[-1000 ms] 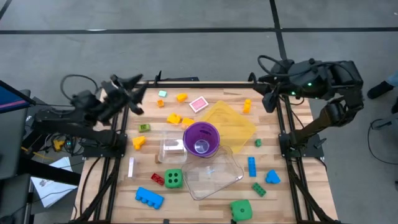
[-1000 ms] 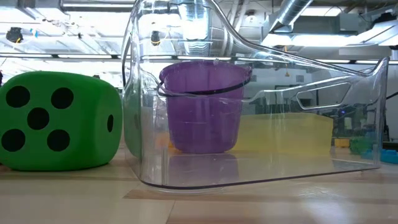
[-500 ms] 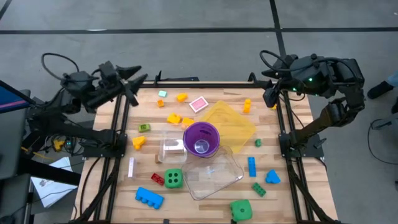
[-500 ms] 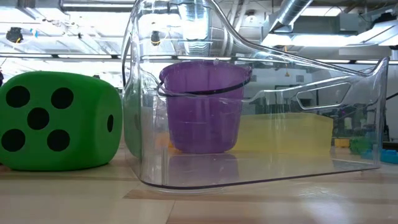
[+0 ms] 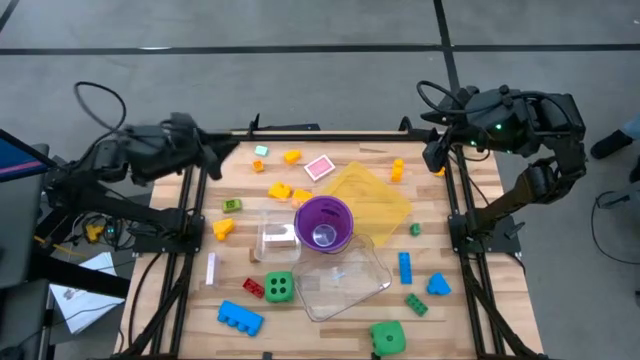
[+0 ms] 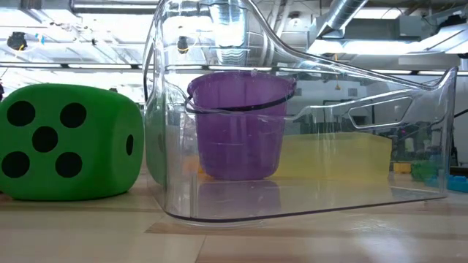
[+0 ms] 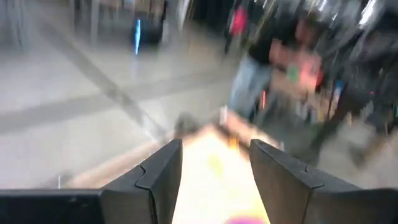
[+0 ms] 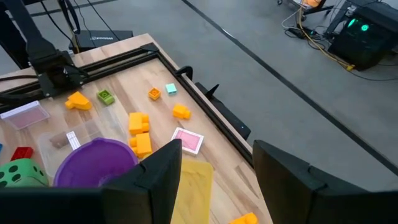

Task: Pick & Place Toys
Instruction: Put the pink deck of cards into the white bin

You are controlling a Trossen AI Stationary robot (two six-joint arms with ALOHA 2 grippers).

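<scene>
Two empty, part-open grippers (left (image 5: pixel 215 152), right (image 5: pixel 435 158)) flank scattered toys (image 5: pixel 280 190) at ten and two o'clock, first pick pending.

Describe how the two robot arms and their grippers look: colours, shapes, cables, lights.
Both arms are black, built of chunky jointed segments. The left arm trails a looping black cable behind it; the right arm carries a similar loop and shows a small green light on its wrist housing. Each gripper has two flat, angular dark fingers, seen on the left gripper and the right gripper.
</scene>
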